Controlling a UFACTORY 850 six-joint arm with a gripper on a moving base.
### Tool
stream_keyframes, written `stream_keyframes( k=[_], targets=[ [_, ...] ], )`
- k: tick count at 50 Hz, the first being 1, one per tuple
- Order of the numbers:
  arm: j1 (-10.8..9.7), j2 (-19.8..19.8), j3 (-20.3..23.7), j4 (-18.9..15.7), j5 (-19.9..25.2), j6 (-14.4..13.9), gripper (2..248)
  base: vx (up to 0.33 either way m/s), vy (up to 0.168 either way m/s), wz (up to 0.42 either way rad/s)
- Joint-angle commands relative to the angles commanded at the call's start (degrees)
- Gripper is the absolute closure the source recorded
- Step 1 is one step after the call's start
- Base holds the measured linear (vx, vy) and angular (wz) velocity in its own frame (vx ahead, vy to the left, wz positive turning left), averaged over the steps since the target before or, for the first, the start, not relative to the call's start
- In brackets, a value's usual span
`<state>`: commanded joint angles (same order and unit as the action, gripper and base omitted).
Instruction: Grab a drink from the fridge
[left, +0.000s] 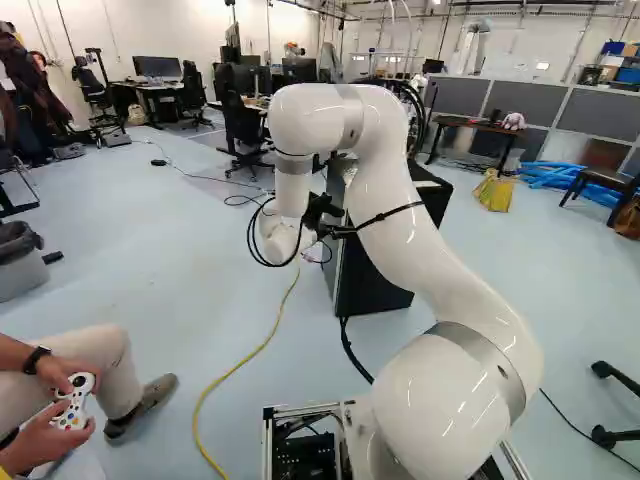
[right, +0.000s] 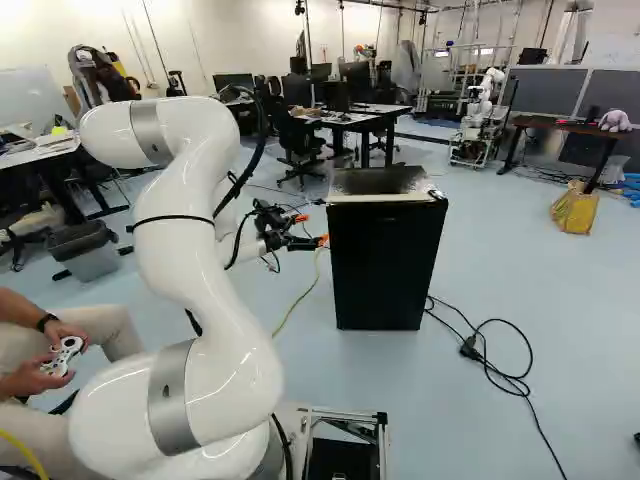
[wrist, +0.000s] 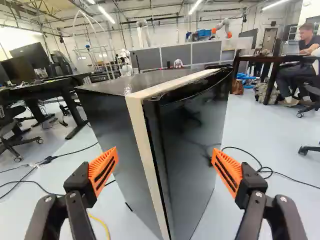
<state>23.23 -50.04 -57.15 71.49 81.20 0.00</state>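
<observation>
1. Right base view: the white arm (right: 190, 240) rises left of the middle and bends over at the top; its black gripper (right: 313, 226) reaches towards the near left side of the fridge (right: 386, 265), its orange tips spread apart; the fridge is black, upright on the floor, with a worn dark top; a black cable (right: 512, 378) lies looped on the floor to its right; a yellow bag (right: 574, 210) sits farther off at the right, near a dark table (right: 560, 125); another robot (right: 484, 112) stands in the background.

2. Left base view: the arm stands right of the middle and hides part of the fridge, which shows behind it; a yellow cable (left: 243, 365) curves along the floor left of the arm's base; blue tubing (left: 570, 178) lies on the floor at the far right.

3. Wrist view: the gripper is wide, with nothing held; the fridge is straight ahead, turned cornerwise, its pale front edge strip (wrist: 145, 155) in line with the gap between the orange pads (wrist: 103, 170); the glossy door (wrist: 192, 145) faces one finger, the plain side panel the other; whether either pad touches the fridge, I cannot tell.
</observation>
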Motion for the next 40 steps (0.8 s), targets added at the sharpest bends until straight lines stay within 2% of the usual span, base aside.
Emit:
stream_keyframes(
  k=[40],
  targets=[
    [-1.62,-0.31,-0.62,0.0,0.0,0.0,3,0.0,0.0,0.0]
  ],
)
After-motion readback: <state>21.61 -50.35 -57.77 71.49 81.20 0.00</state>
